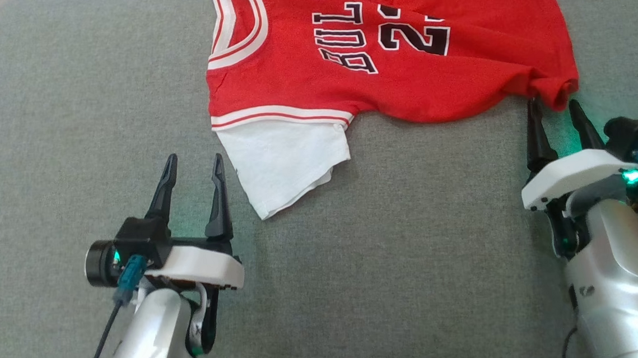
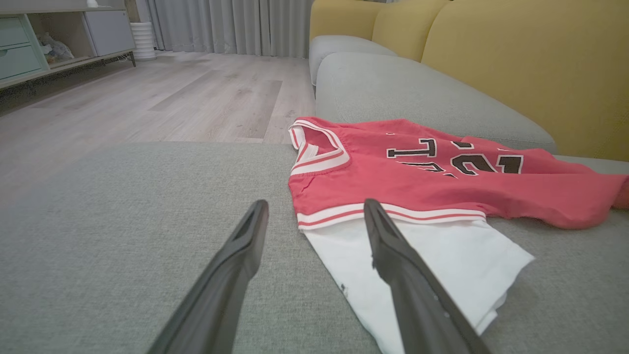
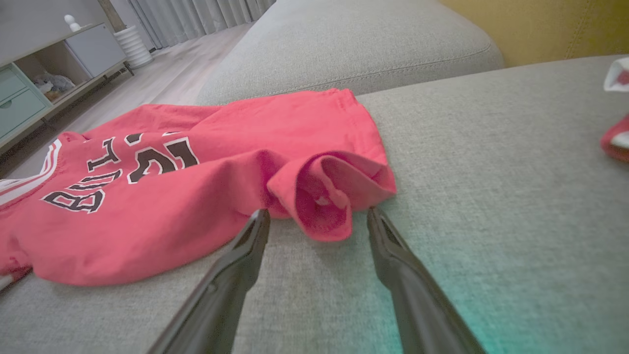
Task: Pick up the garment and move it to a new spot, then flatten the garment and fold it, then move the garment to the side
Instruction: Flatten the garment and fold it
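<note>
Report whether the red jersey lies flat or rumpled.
Rumpled. The red fabric jersey with black lettering has its hem corner curled into a roll, and a crease crosses the numbers.

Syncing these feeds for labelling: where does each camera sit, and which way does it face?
Head view: on the head, looking down at the jersey on the cushion; left gripper and right gripper show, open.
Left wrist view: left wrist, low, facing the white sleeve past its own fingers.
Right wrist view: right wrist, facing the jersey's rolled corner at its fingertips.
Both wrist views share the black lettering.
</note>
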